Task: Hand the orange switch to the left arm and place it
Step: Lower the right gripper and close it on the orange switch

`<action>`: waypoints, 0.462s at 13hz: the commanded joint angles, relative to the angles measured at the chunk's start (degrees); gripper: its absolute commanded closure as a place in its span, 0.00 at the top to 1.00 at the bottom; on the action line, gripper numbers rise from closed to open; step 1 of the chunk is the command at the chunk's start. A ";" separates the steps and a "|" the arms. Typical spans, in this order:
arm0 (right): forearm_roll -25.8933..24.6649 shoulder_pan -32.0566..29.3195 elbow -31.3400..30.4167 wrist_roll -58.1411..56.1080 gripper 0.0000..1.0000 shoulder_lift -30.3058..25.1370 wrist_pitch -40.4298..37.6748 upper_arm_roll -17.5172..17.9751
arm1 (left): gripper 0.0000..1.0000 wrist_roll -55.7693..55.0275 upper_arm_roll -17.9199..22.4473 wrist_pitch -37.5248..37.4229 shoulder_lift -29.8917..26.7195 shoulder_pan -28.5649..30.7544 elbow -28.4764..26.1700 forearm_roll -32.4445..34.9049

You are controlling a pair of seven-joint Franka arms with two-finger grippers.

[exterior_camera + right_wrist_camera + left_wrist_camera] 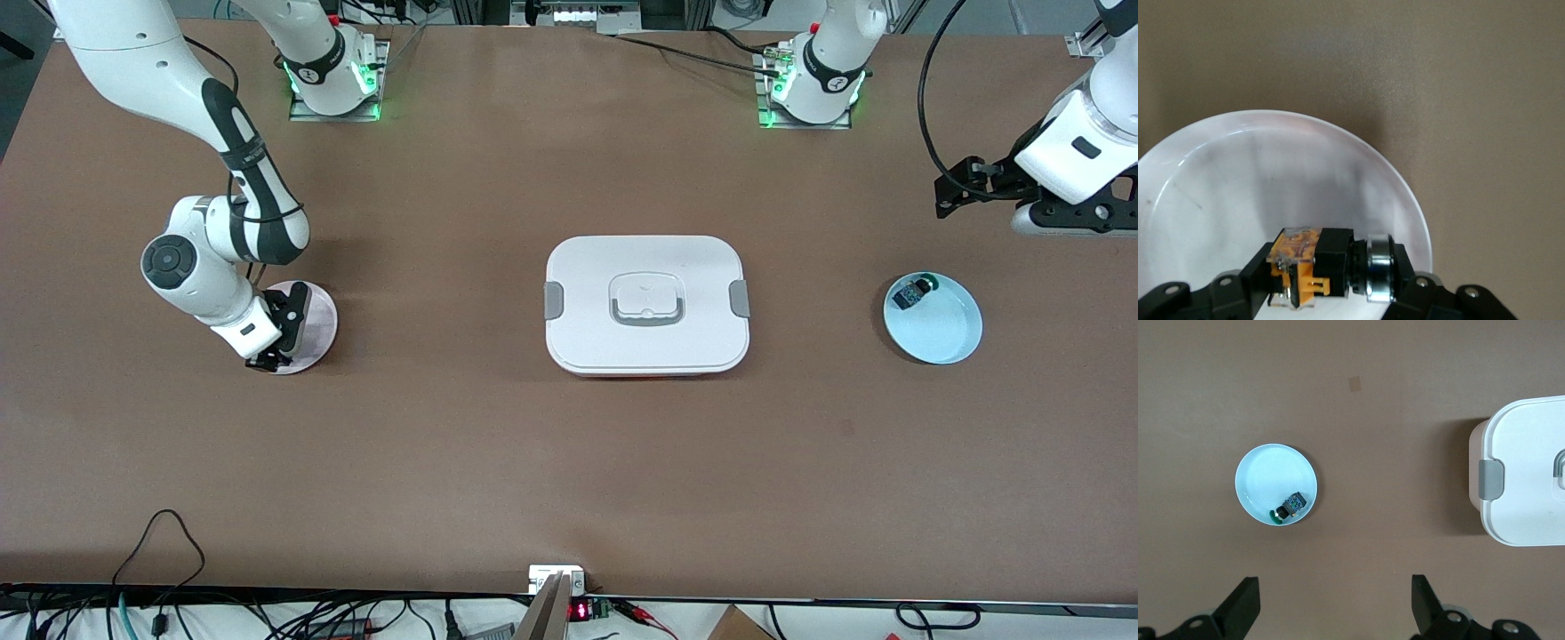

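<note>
A: Quick, where's my right gripper point(271, 356)?
B: Down at the pale pink plate point(313, 313) toward the right arm's end of the table.

A: Confirmed. In my right wrist view I've got the orange switch point(1318, 267) between my fingers point(1248, 277), closed on it, black body and silver ring showing, just above the white-looking plate point(1238, 173). Can't tell if it's touching the plate or lifted a hair.
B: In the front view the switch is hidden by your gripper.

A: And my left gripper point(947, 191)?
B: Up in the air at the left arm's end, over bare table point(569, 462), farther from the front camera than the light blue plate point(942, 329). It waits.

A: Left wrist view shows my 2 fingertips point(1245, 603) spread wide apart, holding nothing point(1335, 600). The light blue plate point(1265, 477) has 1 small black part with green cap point(1288, 508) lying by its rim.
B: Same part in the front view point(914, 290), at the plate's edge farther from the camera.

A: The box point(647, 305)?
B: Mid-table between the 2 plates, lid on, grey clips at both ends. Well apart from both grippers.
</note>
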 commanded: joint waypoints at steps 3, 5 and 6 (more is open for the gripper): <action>1.23 -0.51 0.37 -1.17 0.02 -0.96 -0.77 1.71 | 1.00 -0.66 -0.06 -1.36 0.15 -0.20 2.02 -0.57; 6.74 -0.25 3.60 -1.34 0.02 -1.76 -8.39 3.20 | 1.00 -0.57 -0.23 -1.36 0.24 -0.20 2.12 -0.57; 8.94 -0.33 5.54 -1.43 0.02 -1.93 -12.17 4.61 | 1.00 -0.66 -0.23 -1.45 0.24 -0.20 2.12 -0.57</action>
